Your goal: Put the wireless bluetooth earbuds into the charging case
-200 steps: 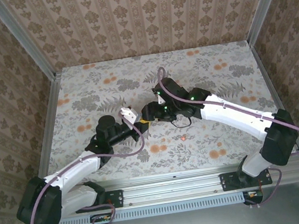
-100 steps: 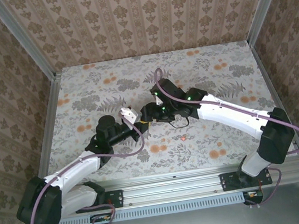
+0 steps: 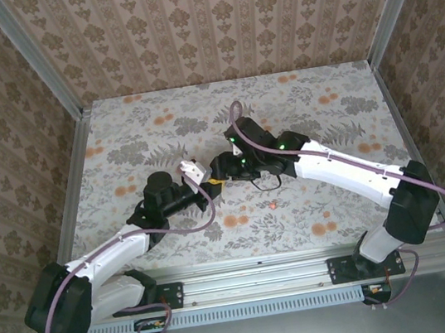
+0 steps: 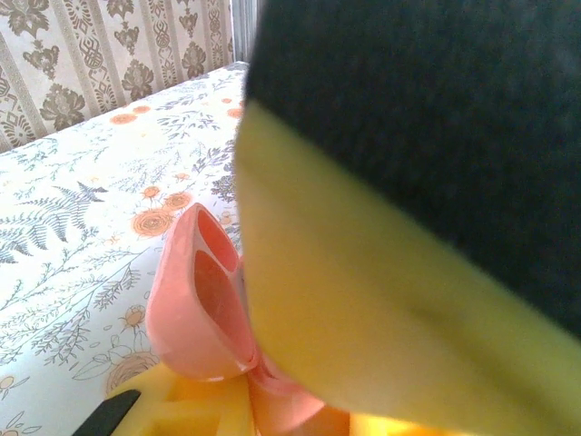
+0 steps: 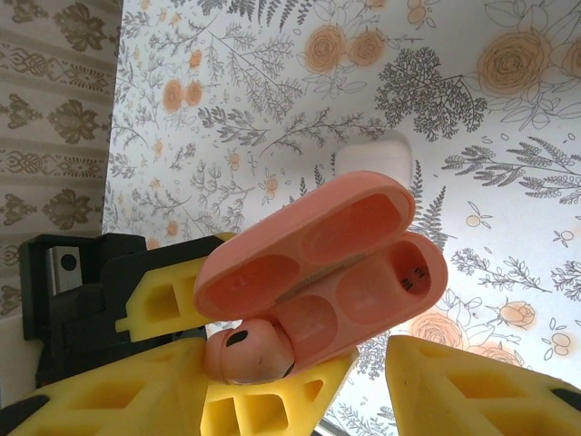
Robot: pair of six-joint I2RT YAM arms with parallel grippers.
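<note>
The right gripper [image 5: 359,377] has its yellow fingers parted. Nothing is visibly pinched between them, though the left finger touches a small, rounded coral-pink earbud [image 5: 247,352]. That bud sits at the lower-left end of the open coral-pink plastic charging case [image 5: 363,263] and stands proud of the rim. I judge it lodged at the mouth of its well, not fully seated.

The case's long axis runs from lower left to upper right in the right wrist view. Its hinged lid lies open above the base, and the well at the upper-right end is empty, with its dark contacts showing. The left gripper [image 3: 207,187] is clamped on the case from the side and holds it up off the floral-patterned tabletop [image 5: 508,118], facing the right arm.

So the bud lies directly off the right gripper's left fingertip. The right arm is the only free one, and the coming push probably has to go down into the well, across the case's long axis.

A closed white rounded case [image 5: 372,156] lies on the table beyond. A tiny red speck [image 3: 273,204] on the table nearer the arm bases may be another bud.
</note>
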